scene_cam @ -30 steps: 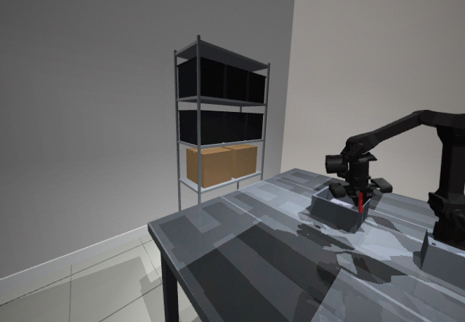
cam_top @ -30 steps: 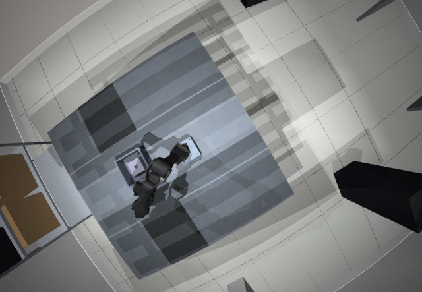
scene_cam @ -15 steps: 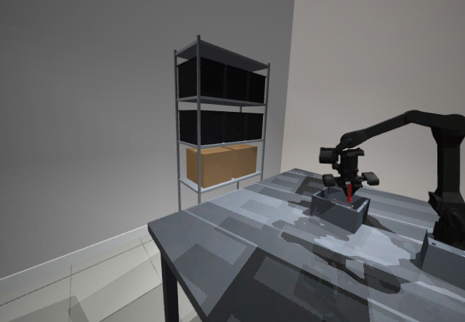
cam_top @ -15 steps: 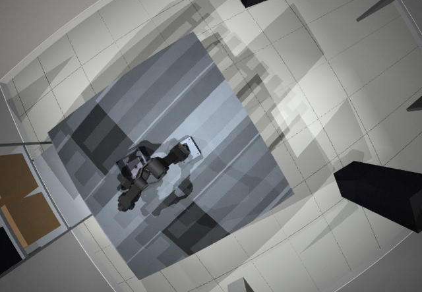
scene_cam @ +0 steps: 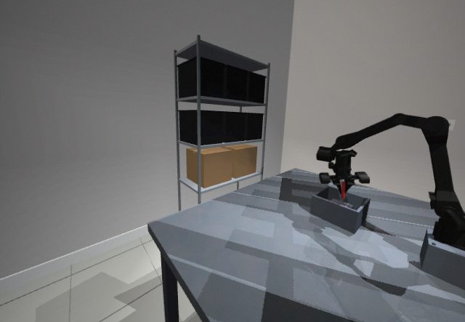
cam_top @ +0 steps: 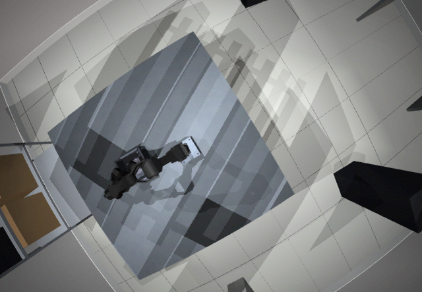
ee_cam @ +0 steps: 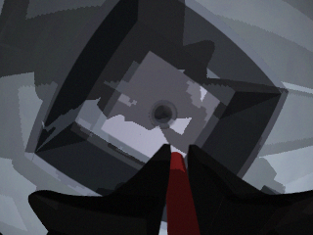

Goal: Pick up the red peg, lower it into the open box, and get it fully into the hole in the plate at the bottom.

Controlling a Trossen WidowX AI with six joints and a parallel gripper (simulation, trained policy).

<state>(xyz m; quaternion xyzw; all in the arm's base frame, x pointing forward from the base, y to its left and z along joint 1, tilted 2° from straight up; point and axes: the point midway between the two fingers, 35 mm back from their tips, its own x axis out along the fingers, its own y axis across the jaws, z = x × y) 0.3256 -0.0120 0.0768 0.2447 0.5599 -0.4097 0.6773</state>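
The red peg is held roughly upright between the fingers of my gripper, which is shut on it. The open grey box stands on the table below. The light plate lies at its bottom, with a round dark hole near its middle. In the wrist view the peg's tip shows beside the plate's lower edge, offset from the hole. In the exterior view its lower end appears over the box opening; its exact height relative to the rim is unclear.
The arm reaches over the table from its grey base block. A shelf rack with black bins and cardboard boxes stands beyond the table.
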